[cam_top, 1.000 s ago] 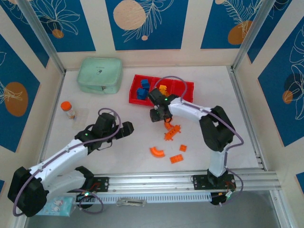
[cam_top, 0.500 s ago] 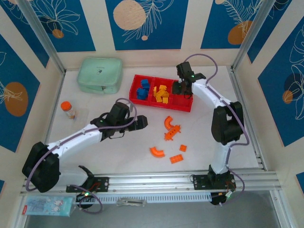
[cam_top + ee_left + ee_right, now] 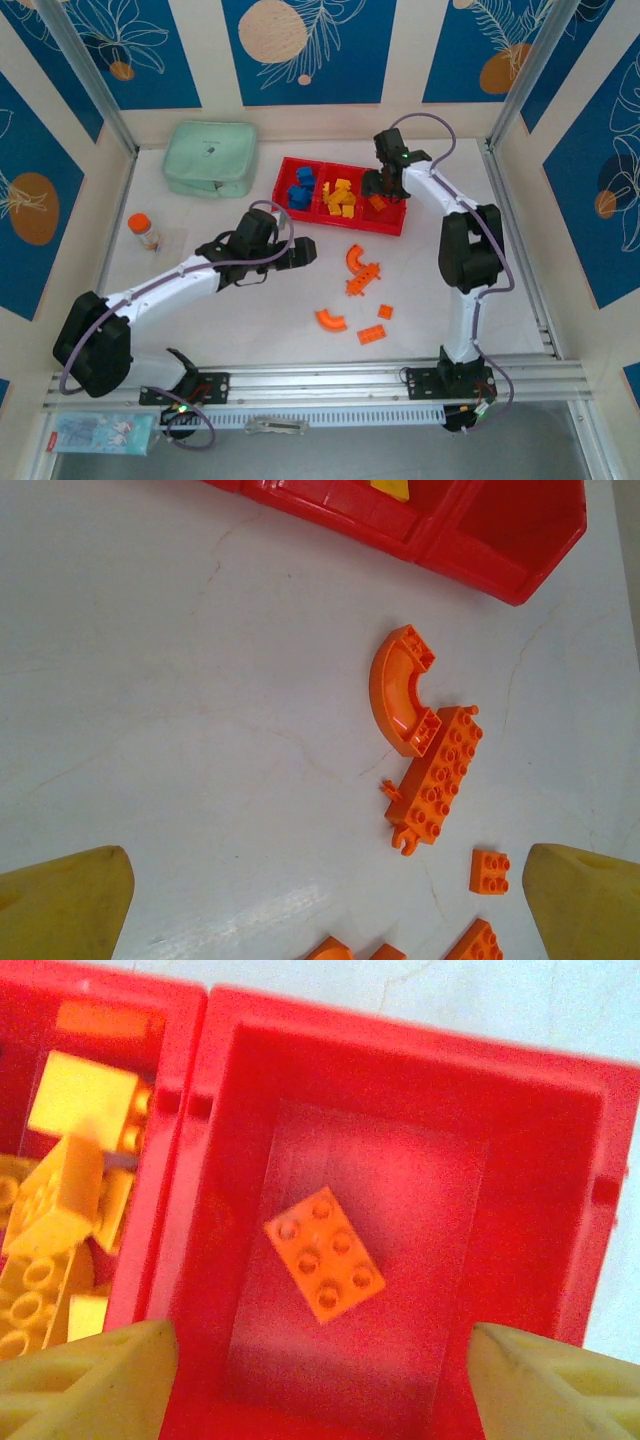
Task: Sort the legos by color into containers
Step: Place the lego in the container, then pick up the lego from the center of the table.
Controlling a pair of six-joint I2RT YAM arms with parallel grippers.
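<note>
The right end effector (image 3: 320,1365), fingers apart, hovers over an orange brick (image 3: 325,1252) in the right compartment (image 3: 520,1160). The left end effector (image 3: 325,905) gapes wide.

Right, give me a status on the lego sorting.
Done: blue bricks and yellow bricks sit in their red tray compartments; one orange brick lies in the right one. In hand: nothing; the right gripper is open above that brick, the left gripper open over the table. Left: five orange pieces on the table, including an arch and a long brick.
</note>
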